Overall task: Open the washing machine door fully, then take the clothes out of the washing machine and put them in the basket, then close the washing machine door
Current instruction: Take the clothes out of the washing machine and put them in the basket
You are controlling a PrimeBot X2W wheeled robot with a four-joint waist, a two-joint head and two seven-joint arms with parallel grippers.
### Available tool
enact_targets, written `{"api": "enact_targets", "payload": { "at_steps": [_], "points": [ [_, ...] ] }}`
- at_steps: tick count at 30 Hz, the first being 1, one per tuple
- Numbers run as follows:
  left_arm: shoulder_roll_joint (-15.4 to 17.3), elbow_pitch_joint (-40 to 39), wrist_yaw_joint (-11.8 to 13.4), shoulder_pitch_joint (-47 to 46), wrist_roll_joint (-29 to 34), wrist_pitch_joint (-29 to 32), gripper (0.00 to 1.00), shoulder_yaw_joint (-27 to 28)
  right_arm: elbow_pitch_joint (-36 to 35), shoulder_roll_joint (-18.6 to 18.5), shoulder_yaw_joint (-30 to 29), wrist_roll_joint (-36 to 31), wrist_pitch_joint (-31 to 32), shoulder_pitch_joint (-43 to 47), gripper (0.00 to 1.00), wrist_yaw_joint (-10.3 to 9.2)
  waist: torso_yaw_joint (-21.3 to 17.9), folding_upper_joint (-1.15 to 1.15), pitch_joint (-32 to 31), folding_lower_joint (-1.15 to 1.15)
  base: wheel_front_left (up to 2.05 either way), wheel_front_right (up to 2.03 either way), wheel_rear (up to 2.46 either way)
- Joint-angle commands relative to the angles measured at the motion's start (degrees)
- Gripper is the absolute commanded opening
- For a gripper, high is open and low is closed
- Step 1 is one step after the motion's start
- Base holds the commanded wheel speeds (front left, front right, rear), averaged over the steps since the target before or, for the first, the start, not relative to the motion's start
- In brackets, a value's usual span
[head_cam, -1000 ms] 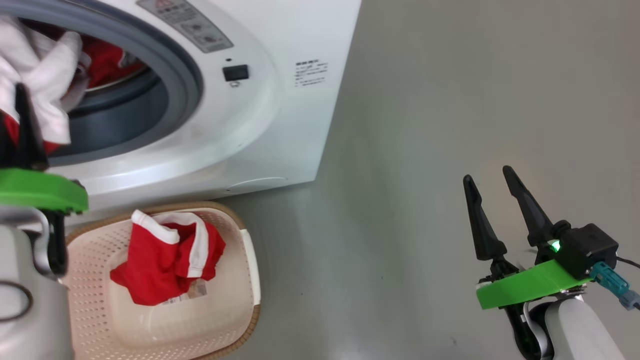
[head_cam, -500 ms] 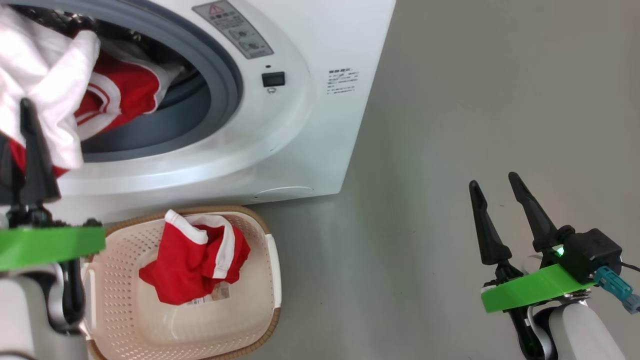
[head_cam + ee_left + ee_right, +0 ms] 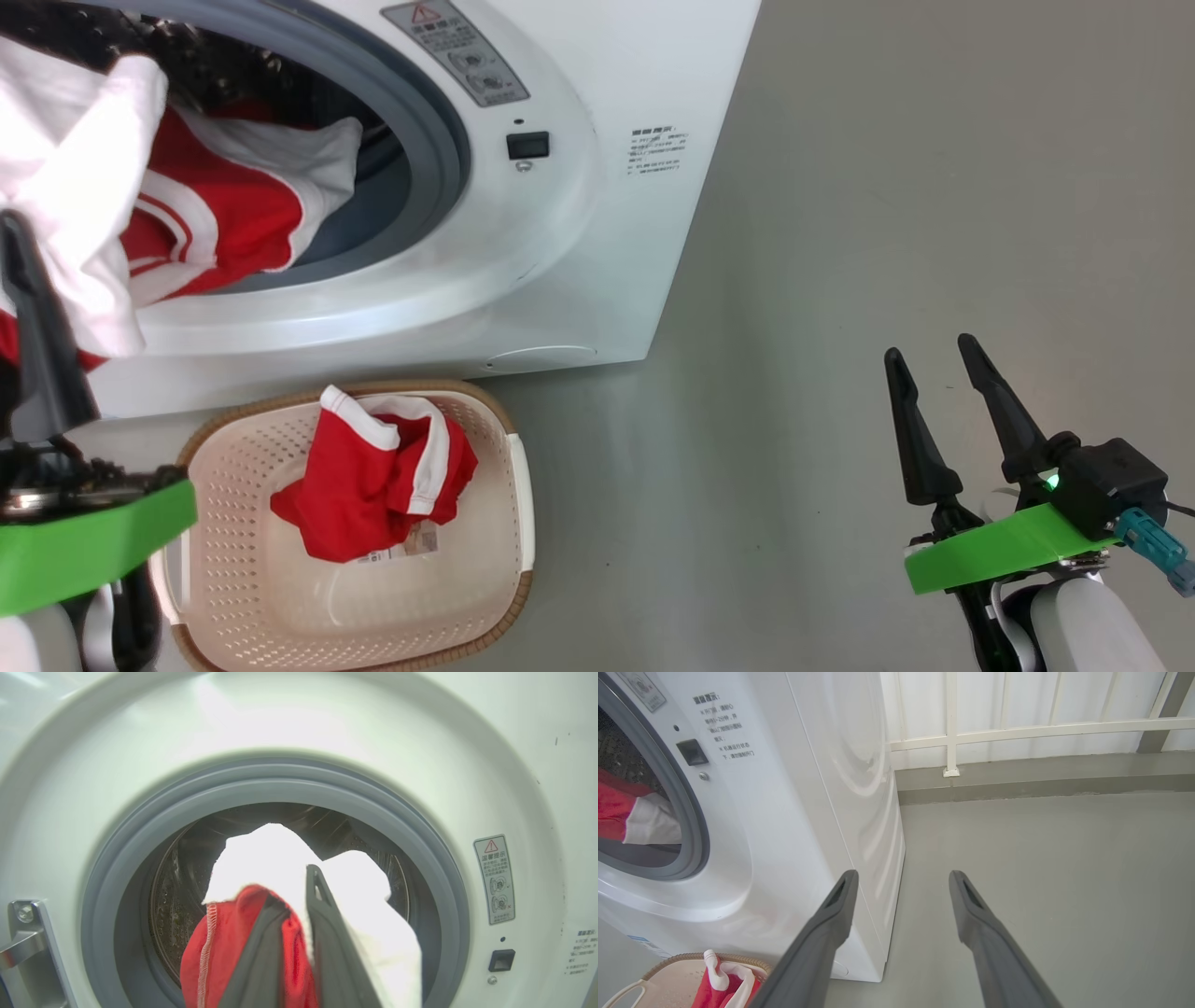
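Washing machine (image 3: 579, 252) mouth open. One red garment (image 3: 373, 485) lies in basket (image 3: 509, 607), below left gripper (image 3: 294, 889). Left gripper clamped on red-white clothes (image 3: 275, 854) at drum mouth. More red cloth (image 3: 224, 215) past its fingertips. Right gripper (image 3: 924, 347) apart, empty. Left to do: drop, empty drum, shut door.

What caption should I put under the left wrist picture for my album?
Left gripper shut on a soft red-and-white garment in front of the big white washing machine's grey rubber gasket.

Head camera steeply down, left wrist close into the drum (image 3: 187, 877), right wrist low; washing machine (image 3: 560, 261) common to all.
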Motion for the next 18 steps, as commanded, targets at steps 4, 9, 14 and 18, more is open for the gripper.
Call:
{"api": "enact_targets", "payload": {
  "at_steps": [4,9,14,18],
  "points": [
    [0.85,-0.89,-0.32,2.05,-0.25,-0.27,0.0,1.12,-1.41,-0.15,1.34,-0.42,-0.38,0.49,1.0,0.36,-0.01,0.0,0.29,0.0,0.0,0.0,0.0],
    [0.76,4.23,-0.33,3.78,-0.17,-0.27,0.0,0.47,-1.35,-0.15,1.72,-0.15,-0.38,0.19,1.0,0.36,-0.31,0.0,0.83,0.0,0.0,0.0,0.0],
    [0.73,12.07,-0.33,4.04,0.03,-0.27,0.0,-0.9,-1.4,-0.15,2.1,-0.01,-0.38,-0.25,1.0,0.36,-0.51,0.0,2.06,0.0,0.0,0.0,0.0],
    [0.82,16.78,-0.33,3.09,0.04,-0.27,0.0,-2.26,-1.58,-0.15,2.15,0.07,-0.38,-0.64,1.0,0.36,-0.52,0.0,3.26,0.0,0.0,0.0,0.0]
  ]
}}
